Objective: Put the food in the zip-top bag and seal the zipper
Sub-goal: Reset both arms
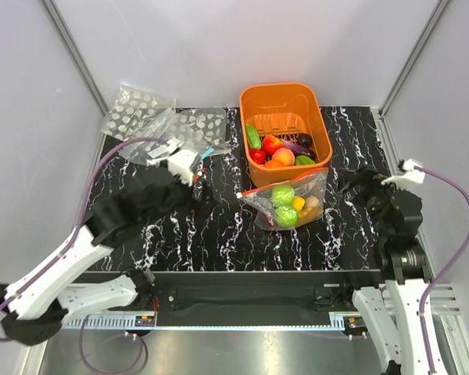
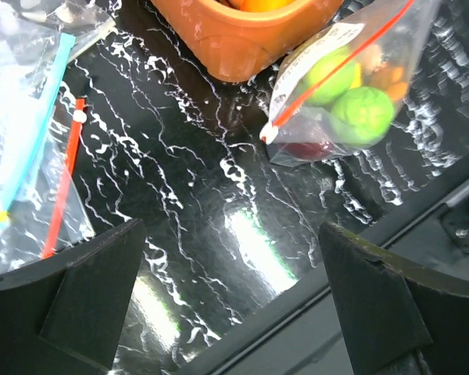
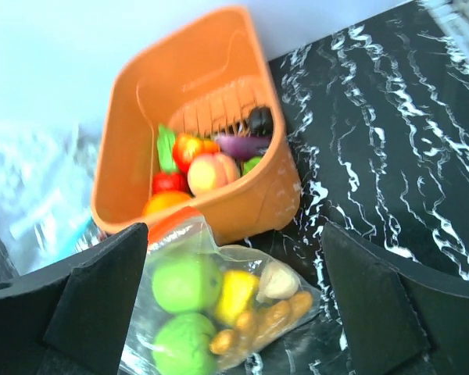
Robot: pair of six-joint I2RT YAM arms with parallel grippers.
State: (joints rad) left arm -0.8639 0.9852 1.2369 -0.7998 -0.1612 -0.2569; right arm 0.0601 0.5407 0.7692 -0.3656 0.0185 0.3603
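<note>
The clear zip-top bag (image 1: 291, 201) lies on the black marbled table just in front of the orange basket (image 1: 254, 95). It holds two green apples (image 1: 283, 205), a yellow piece and small orange pieces. Its red-orange zipper (image 1: 285, 182) runs along the far edge; I cannot tell whether it is pressed shut. More food (image 1: 275, 148) sits in the basket. My left gripper (image 1: 197, 181) is open and empty, left of the bag. My right gripper (image 1: 349, 184) is open and empty, right of it. The bag also shows in the left wrist view (image 2: 344, 86) and in the right wrist view (image 3: 219, 312).
Spare bags lie at the back left: white-spotted ones (image 1: 137, 109), one with a light blue strip (image 2: 31, 133) and one with a red strip (image 2: 62, 183). The basket wall (image 3: 258, 195) stands right behind the bag. White enclosure walls surround the table; its near edge (image 2: 391, 226) is close below.
</note>
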